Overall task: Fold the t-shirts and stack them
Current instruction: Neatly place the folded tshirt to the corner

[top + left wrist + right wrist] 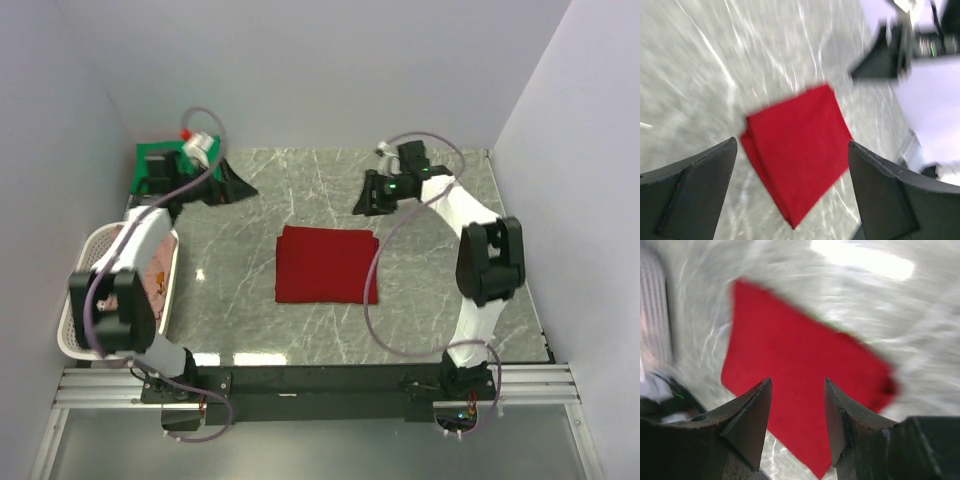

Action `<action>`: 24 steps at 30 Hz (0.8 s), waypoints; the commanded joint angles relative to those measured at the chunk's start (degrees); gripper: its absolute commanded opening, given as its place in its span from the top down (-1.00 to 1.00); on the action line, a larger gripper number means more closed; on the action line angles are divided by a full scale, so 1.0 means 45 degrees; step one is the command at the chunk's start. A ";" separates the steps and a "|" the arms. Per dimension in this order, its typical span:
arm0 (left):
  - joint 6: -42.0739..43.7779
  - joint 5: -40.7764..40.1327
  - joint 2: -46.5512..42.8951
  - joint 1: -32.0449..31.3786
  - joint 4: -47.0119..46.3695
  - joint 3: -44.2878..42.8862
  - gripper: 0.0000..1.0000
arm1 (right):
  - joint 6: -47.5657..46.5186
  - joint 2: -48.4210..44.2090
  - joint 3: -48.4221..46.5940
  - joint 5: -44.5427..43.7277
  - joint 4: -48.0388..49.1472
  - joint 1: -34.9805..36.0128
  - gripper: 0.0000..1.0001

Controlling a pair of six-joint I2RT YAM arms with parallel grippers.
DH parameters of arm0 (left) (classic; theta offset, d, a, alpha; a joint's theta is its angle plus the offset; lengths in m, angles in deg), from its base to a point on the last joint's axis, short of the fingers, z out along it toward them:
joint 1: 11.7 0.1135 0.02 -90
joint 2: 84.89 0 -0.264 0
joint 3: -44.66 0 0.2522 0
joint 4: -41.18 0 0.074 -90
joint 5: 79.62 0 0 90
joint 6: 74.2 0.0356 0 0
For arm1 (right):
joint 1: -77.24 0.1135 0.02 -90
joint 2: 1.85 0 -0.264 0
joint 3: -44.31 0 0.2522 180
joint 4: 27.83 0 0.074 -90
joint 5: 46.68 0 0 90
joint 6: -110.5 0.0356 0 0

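Grey marbled table (440, 300) between pale walls. Near left, caught by the top camera alone: one white lattice basket (98, 240) with one pink cloth (158, 278) inside. Mid-table: one dark red t-shirt (326, 265), folded to a rectangle, flat, touched by neither gripper. Past its far left corner: left gripper (235, 185) (792, 144), spread wide, empty. Past its far right corner: right gripper (368, 195) (797, 382), parted, holding nothing. Far left corner, top camera alone: one green cloth (150, 165). Both wrist views blurred, red shirt below each.
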 commanded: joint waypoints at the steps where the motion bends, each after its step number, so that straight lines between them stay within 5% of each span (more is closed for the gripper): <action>1: 0.0859 -0.0989 -0.1699 0.1180 0.1931 -0.0874 -0.99 | -0.1829 -0.2901 0.0781 -0.2264 -0.0181 0.2450 -0.07; 7: 0.0838 -0.1874 -0.3145 0.3171 0.4197 -0.2769 -0.99 | -0.2535 -0.3223 0.1469 -0.5649 -0.0082 0.7508 -0.08; 12: 0.1558 -0.2419 -0.3987 0.4250 0.5136 -0.2381 -0.99 | -0.3045 -0.1681 0.0259 -0.7584 -0.0745 1.0809 -0.07; 16: 0.2108 -0.2479 -0.4201 0.4679 0.6737 -0.2089 -0.99 | -0.3200 -0.0313 -0.0308 -0.8075 -0.0610 1.1888 -0.05; 24: 0.2751 -0.3650 -0.6017 0.4720 0.6681 -0.0389 -0.99 | -0.3318 0.1271 -0.1130 -0.9578 -0.0669 1.2475 0.00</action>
